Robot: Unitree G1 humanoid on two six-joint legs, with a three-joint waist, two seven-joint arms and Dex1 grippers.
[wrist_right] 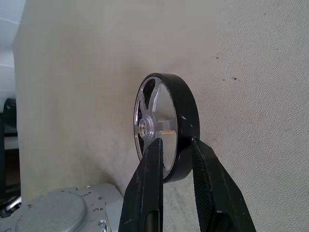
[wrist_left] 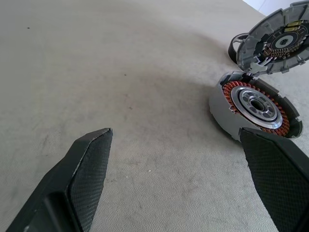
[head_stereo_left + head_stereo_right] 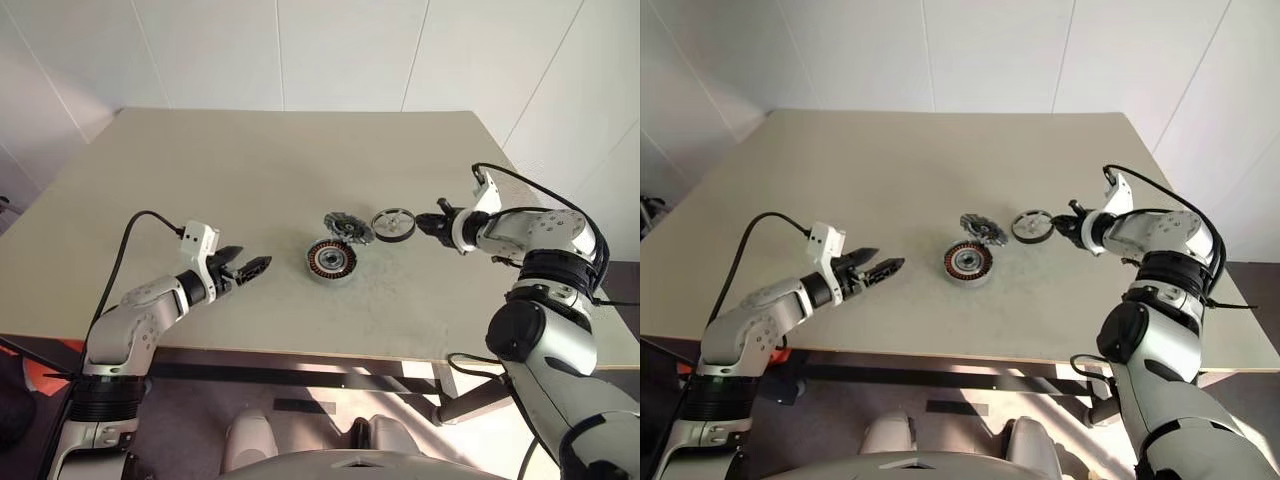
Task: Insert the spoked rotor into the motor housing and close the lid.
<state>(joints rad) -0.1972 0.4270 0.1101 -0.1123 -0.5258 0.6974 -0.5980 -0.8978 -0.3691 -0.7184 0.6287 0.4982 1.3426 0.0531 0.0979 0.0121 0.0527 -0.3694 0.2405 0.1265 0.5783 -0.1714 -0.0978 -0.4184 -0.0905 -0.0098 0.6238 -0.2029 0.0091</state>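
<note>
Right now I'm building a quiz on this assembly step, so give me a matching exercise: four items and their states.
Items:
1. spoked rotor
2. motor housing
3. lid
4. left gripper

States:
A. hinged up, open
B. open, holding nothing
C. pinched at its rim by the right gripper
D. on the table, copper windings exposed

Pairs: 1-C, 2-D, 3-A, 4-B

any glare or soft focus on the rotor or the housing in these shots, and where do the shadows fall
Right wrist view: the spoked rotor is sharp, with a bright glint at its hub; the right gripper is clamped on its rim. Left wrist view: the motor housing is sharp with its shadow beside it on the table, and the near fingertips look slightly soft. Left eye view: shadows are faint.
</note>
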